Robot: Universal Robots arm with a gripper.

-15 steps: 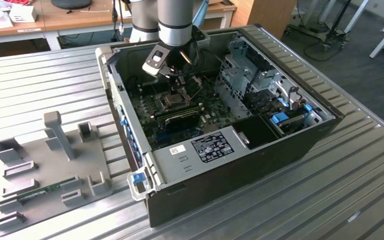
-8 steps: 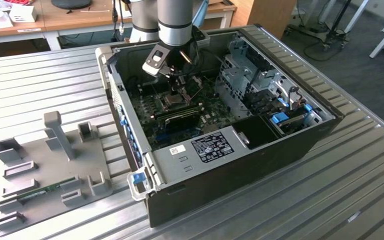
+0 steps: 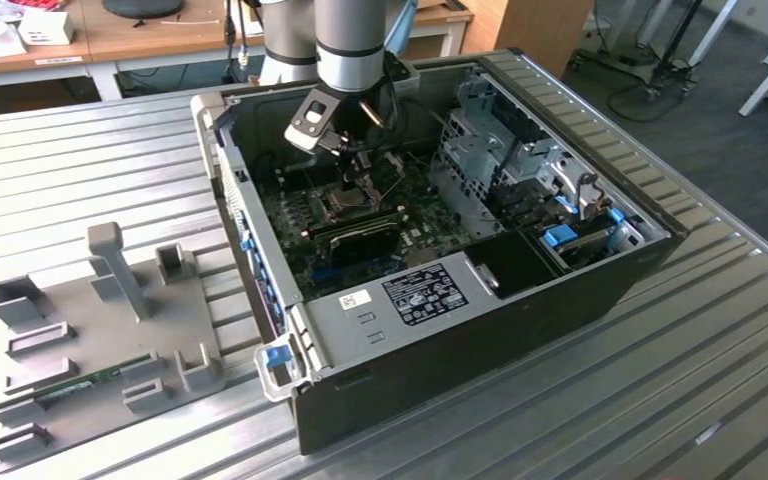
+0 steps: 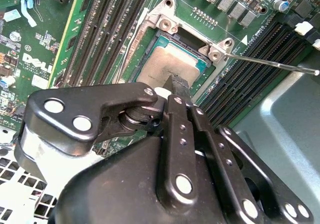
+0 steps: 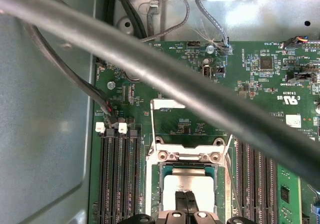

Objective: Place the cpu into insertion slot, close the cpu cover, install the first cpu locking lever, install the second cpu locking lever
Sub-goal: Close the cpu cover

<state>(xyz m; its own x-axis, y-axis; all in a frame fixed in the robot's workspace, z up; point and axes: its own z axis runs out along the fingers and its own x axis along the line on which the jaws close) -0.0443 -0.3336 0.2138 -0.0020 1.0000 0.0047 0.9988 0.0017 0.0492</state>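
In the exterior view the hand [image 3: 355,162] hangs inside the open computer case [image 3: 491,335] on the bench [image 3: 91,160], above the insertion slot [image 3: 351,203]. In the second wrist view its clenched fingers touch the cpu [image 4: 160,66], which lies in the slot. The first wrist view shows both fingertips pressed together on it.

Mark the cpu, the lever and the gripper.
cpu [image 4: 164,66], second wrist view, bare metal top.
lever [image 4: 270,64], second wrist view, middle of the thin rod.
gripper [image 5: 186,200], first wrist view, between the jaw tips.

Exterior view high over case [image 3: 491,330]; both wrist views close above insertion slot [image 4: 167,23] [image 5: 189,157]
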